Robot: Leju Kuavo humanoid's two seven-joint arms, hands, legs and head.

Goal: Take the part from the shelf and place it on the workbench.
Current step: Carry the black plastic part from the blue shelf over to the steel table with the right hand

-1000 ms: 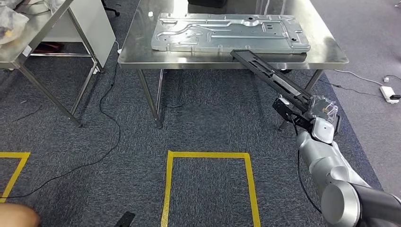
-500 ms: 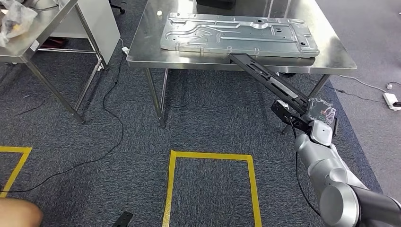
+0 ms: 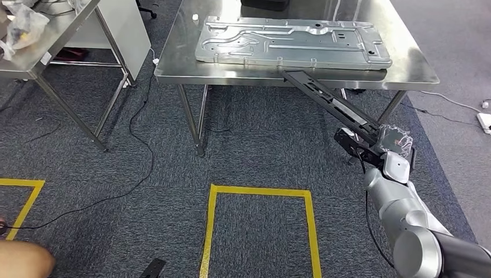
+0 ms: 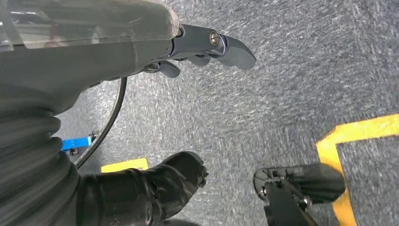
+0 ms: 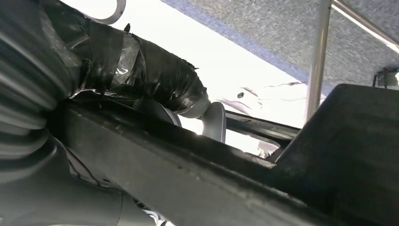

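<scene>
The part (image 3: 330, 101) is a long black rail. My right hand (image 3: 375, 147) grips its near end at the right, above the carpet. The rail slopes up and away to the steel workbench (image 3: 173, 66), and its far end lies over the bench's front edge, just short of a large grey metal plate (image 3: 289, 40). In the right wrist view the rail (image 5: 211, 174) runs close across the picture beside my tape-wrapped thumb (image 5: 155, 80). My left hand (image 4: 141, 47) hangs over the carpet with its fingers (image 4: 230, 47) apart and nothing in them.
A second steel table (image 3: 52, 35) with bagged items stands at the back left. A black cable (image 3: 139, 145) trails across the carpet. Yellow tape (image 3: 255, 191) marks a box on the floor in front of me. A bench leg (image 3: 188, 113) stands near the middle.
The whole picture has shifted a little, so the camera moved. The rail stays in my right hand, its far end now slightly nearer the bench's front edge.
</scene>
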